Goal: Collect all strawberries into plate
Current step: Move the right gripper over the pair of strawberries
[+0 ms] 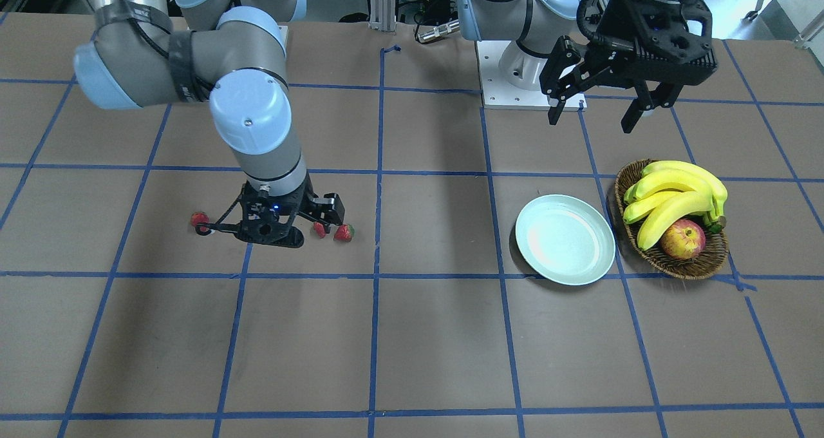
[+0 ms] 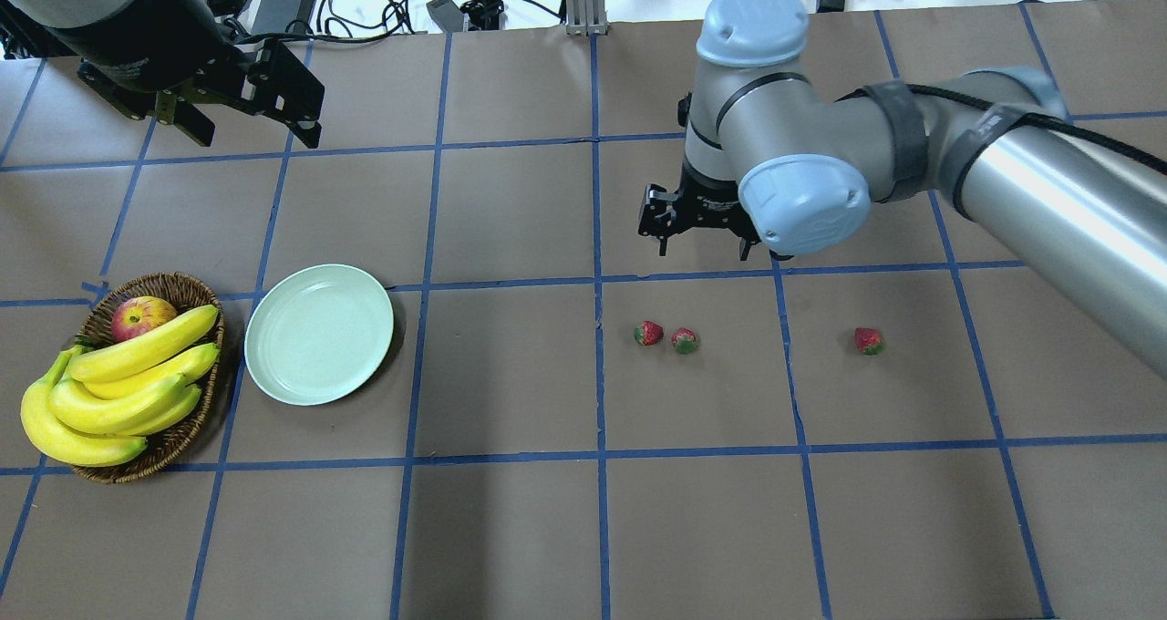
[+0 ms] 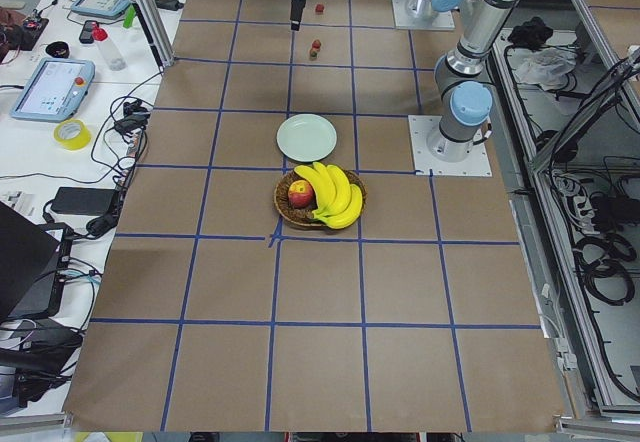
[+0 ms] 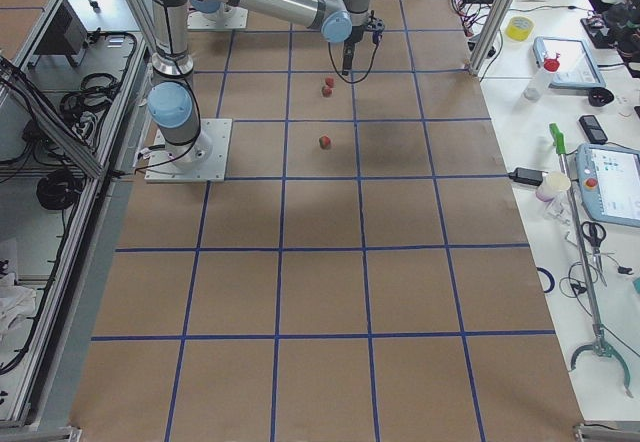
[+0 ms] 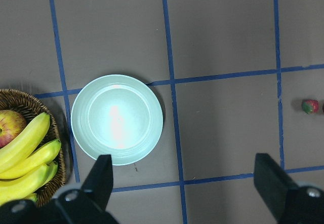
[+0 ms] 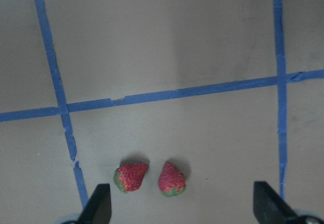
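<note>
Over the right side of the bench [image 2: 511, 529], my right hand [image 2: 702, 242] hovers released, jaws spread to straddle one of the two neighbouring strawberries [image 2: 648, 333]; the third strawberry [image 2: 869, 340] lies well apart. The plate [image 2: 319, 333], berry-free, sits far left near my released left hand [image 2: 251, 118].

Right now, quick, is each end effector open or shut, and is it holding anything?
Left end effector: open, holding nothing.
Right end effector: open, holding nothing.
</note>
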Robot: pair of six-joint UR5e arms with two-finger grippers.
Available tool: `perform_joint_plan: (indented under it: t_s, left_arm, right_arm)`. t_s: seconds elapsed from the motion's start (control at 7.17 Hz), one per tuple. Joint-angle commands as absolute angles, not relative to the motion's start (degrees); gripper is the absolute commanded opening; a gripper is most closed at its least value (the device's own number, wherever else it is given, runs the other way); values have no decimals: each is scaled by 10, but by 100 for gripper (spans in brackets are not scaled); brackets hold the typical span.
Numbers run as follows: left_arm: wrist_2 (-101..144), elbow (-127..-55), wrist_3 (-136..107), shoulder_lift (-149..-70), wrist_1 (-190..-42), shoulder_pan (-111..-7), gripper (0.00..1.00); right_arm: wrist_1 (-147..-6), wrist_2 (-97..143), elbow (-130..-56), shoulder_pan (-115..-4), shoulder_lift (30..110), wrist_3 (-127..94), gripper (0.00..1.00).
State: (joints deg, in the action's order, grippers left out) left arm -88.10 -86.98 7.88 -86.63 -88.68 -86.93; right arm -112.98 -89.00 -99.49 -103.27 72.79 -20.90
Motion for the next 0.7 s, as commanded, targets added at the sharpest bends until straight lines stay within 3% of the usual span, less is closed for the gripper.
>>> perform_joint_plan:
  t_s: [0.0,0.56]
  left_arm:
    - [-882,-873,82,-867,-887,-868,100]
    - [-881,-872,84,-867,-886,-866,100]
  right_arm:
    - [-1160,-900,-1000,-1098,686,-308,99]
    - [-1211,-889,-1035,-1102,634,-323,95]
